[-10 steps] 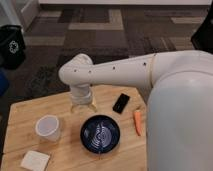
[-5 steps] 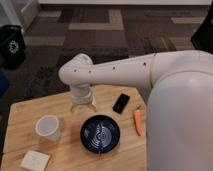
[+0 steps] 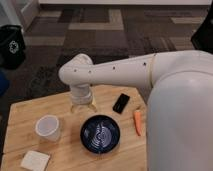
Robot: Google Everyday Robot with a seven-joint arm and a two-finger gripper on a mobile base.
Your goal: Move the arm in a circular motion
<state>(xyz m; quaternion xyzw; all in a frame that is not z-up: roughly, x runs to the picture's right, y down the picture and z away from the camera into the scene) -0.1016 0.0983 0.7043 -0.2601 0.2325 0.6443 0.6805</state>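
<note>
Over the light wooden table (image 3: 20,112), the smooth cream-white tubular arm (image 3: 115,72) hangs its yellowish gripper (image 3: 82,106) downward; apart or together, I cannot tell. Judged: arm holding still; the next sweep must clear the dark blue round bowl (image 3: 100,134) just beside the gripper. No legible writing.
</note>
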